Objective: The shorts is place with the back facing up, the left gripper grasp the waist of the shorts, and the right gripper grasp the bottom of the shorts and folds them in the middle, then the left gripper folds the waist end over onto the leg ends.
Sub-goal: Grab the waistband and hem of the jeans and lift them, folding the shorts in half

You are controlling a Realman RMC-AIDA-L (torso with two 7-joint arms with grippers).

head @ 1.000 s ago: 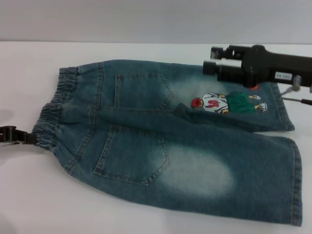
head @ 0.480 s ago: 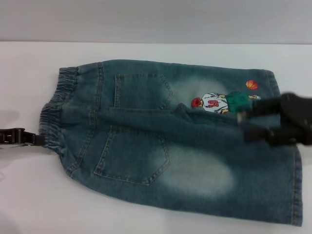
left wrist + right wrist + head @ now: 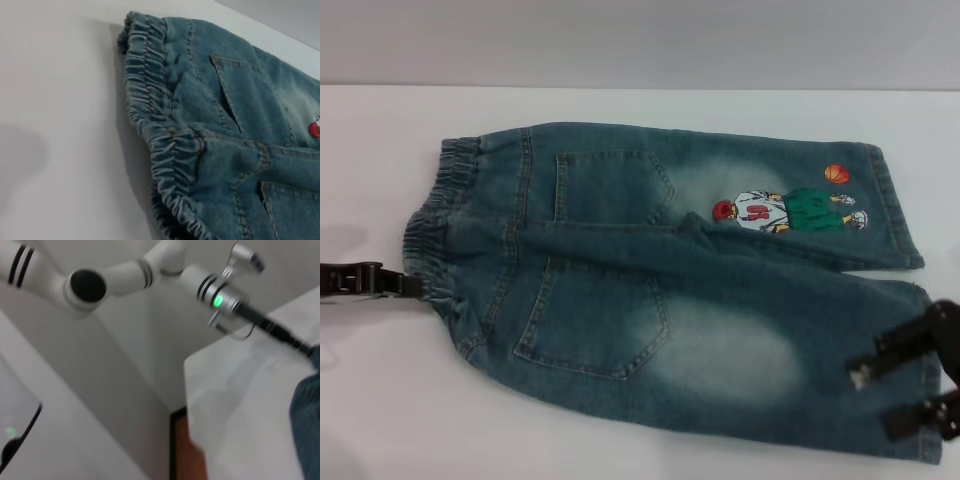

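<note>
Lying flat across the middle of the head view, the shorts (image 3: 670, 290) were spread on the white table (image 3: 380, 400) with the back up, two patch pockets showing and the cartoon basketball player print (image 3: 788, 210) on the upper leg toward the right of the frame. The waist (image 3: 430, 235) ran down the left side of the garment as a puckered band, and the leg ends (image 3: 910, 300) formed the right side, the nearer leg reaching almost to the lower right corner. The left gripper (image 3: 405, 285) came in from the left edge of the frame at mid-height, its slim black tip meeting the lower part of the waist; it looked pinched onto the band there, its fingers pressed nearly together on the cloth. In the left wrist view the ruffled waist (image 3: 165, 150) filled the centre, slightly lifted off the table, with no fingers visible. The right gripper (image 3: 905, 385) sat in the lower right of the head view, over the hem of the nearer leg, its two black fingers (image 3: 885, 358) spread apart, one above the other, and nothing was held between them. The right wrist view showed the left gripper's (image 3: 295, 342) silver wrist with its green light reaching to a dark corner of the shorts (image 3: 307, 420) at the right edge.
</note>
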